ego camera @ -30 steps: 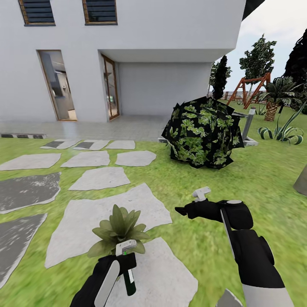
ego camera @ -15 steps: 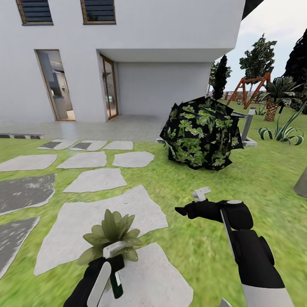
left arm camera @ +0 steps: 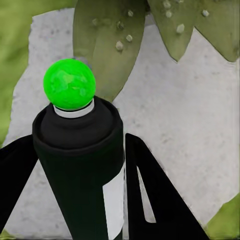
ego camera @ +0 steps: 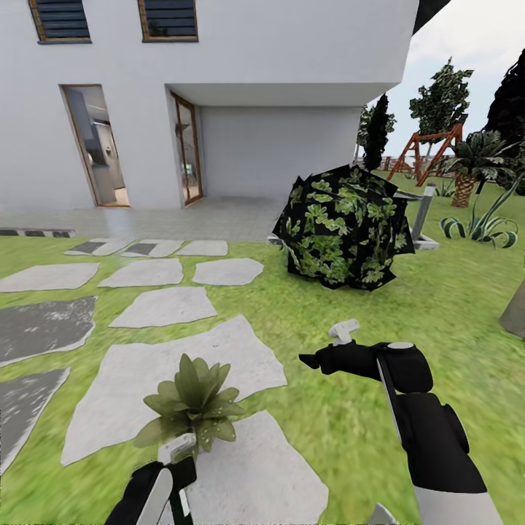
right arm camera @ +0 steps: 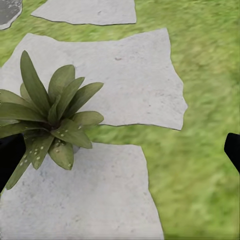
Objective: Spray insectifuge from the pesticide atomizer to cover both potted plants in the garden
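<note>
Potted plant (ego camera: 191,403): leaf rosette on the stepping stone (ego camera: 124,390), white droplets on the front leaves. Pesticide atomizer (left arm camera: 80,160): clenched in left gripper (ego camera: 171,481) jaws, just beside the plant; sweep nozzle across unspeckled leaves. Right gripper (ego camera: 321,359): jaws spread, empty.

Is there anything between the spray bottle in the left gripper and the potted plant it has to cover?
Nothing visible does. The left gripper holds the pesticide atomizer just short of the potted plant, and the left wrist view shows bare stepping stone and the plant's speckled leaves right ahead of the bottle.
</note>
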You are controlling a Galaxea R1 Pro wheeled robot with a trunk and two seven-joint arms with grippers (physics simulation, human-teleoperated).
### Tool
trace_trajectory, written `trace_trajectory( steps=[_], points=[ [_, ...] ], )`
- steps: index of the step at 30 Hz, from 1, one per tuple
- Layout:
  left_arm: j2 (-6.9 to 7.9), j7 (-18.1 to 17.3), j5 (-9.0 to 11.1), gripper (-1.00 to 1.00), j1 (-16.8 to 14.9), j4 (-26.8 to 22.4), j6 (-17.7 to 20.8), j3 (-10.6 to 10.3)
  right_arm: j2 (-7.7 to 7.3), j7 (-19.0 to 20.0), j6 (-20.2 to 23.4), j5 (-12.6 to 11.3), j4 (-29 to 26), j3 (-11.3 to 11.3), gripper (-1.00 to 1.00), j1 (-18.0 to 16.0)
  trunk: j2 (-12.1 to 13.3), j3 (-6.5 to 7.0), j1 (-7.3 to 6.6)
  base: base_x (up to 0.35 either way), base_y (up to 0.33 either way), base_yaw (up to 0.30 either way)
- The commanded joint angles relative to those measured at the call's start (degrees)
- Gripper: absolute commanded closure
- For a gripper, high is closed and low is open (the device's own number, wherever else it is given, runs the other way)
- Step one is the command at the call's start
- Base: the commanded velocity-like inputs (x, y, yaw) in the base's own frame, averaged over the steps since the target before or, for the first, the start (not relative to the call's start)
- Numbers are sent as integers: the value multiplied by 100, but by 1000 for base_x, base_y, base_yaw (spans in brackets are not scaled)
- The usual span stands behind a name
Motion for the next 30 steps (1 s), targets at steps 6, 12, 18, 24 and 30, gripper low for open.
trace_trajectory(
  steps=[6, 12, 18, 24, 30],
  points=[
    [2, -203, 28, 100, -50, 486, -1, 17, 8, 53, 20, 52, -5, -6, -100, -5, -3, -6, -3, -28, -4, 0],
    [2, -251, 21, 100, -69, 586, -11, 26, 9, 53, 20, 52, -5, 2, -100, -5, -3, -6, -3, -2, 0, 0],
    [2, -247, 12, 100, -77, 598, -13, 38, 5, 53, 20, 52, -5, 2, -100, -5, -3, -6, -3, 0, 0, 0],
    [3, -246, 11, 100, -81, 609, -13, 44, 4, 53, 20, 52, -5, 3, -100, -5, -3, -6, -3, 0, 0, 0],
    [-8, -202, 23, 100, -81, 572, -10, 40, 4, 53, 20, 52, -5, 3, -100, -5, -3, -6, -3, 0, 0, 0]
  ],
)
